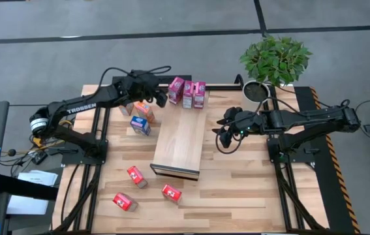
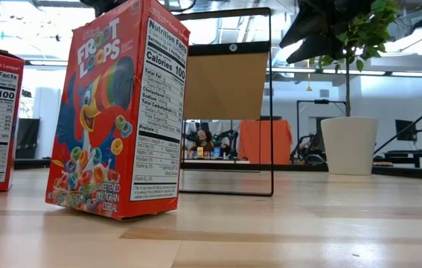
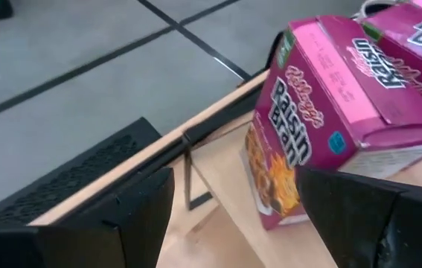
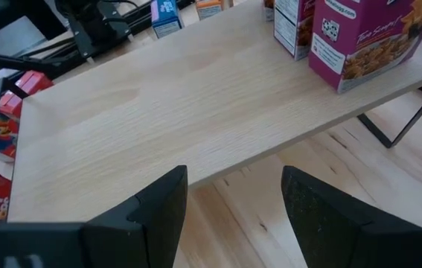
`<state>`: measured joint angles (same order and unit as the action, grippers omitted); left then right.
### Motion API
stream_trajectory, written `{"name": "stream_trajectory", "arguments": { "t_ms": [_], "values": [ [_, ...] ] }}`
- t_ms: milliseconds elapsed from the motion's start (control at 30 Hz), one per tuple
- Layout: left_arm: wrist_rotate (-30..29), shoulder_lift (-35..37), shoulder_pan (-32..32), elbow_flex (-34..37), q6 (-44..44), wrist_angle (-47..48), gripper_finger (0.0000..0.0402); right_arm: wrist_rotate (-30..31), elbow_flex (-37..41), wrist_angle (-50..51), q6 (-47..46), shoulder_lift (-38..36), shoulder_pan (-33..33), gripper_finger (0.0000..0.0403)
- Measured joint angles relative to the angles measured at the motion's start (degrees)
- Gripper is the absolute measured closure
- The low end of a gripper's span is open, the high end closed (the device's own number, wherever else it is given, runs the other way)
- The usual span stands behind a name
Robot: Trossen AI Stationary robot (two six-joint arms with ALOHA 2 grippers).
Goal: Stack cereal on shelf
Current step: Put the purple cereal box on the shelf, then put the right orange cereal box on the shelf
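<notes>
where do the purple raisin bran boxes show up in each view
High view: raisin bran boxes in a row on the shelf's far end.
Low view: not in it.
Left wrist view: close ahead.
Right wrist view: on the shelf's far corner.
Shared landmark: the shelf.

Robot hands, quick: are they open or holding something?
Left gripper: open, empty, beside the Raisin Bran boxes.
Right gripper: open, empty, beside the shelf.

Three magenta boxes (image 1: 186,92) occupy the shelf (image 1: 179,145) end at upper centre of the frame; remaining plank is bare. Red boxes (image 1: 147,188) obstruct the lower-left counter (image 1: 250,196).
</notes>
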<state>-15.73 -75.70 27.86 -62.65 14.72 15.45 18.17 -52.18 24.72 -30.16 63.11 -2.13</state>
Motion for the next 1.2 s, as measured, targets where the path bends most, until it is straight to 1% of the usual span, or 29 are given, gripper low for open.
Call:
{"name": "stream_trajectory", "arguments": {
  "t_ms": [133,333,700,800,867,1000,1133,1200],
  "values": [
    [2.4,0.0,0.0,0.1,2.5,0.0,0.013,0.0,0.0,0.0,0.0,0.0,0.0,0.0158],
    [4.8,0.0,-0.1,0.1,3.4,0.0,0.013,0.2,0.0,0.1,0.2,0.0,0.0,0.0158],
    [8.1,0.1,-0.1,0.1,3.0,1.0,0.0129,0.3,0.0,0.1,0.2,0.0,0.0,0.0158],
    [9.1,1.7,-0.1,-0.8,2.6,6.1,0.013,0.3,0.0,0.1,0.2,0.0,0.0,0.0158],
    [9.3,3.1,-0.1,-2.3,0.9,11.7,0.0129,0.2,0.0,0.1,0.2,0.0,0.0,0.0158],
    [12.2,6.1,-0.1,-4.9,-8.3,24.3,0.0129,0.2,0.0,0.2,0.2,0.0,0.0,0.0158],
    [16.5,8.7,-0.1,-5.4,-12.8,33.7,0.0129,0.2,0.0,0.2,0.2,0.0,0.0,0.0158],
    [16.6,9.4,-0.1,-5.4,-14.7,38.9,0.0129,0.2,0.0,0.2,0.1,0.0,0.0,0.0158]
  ]
}}
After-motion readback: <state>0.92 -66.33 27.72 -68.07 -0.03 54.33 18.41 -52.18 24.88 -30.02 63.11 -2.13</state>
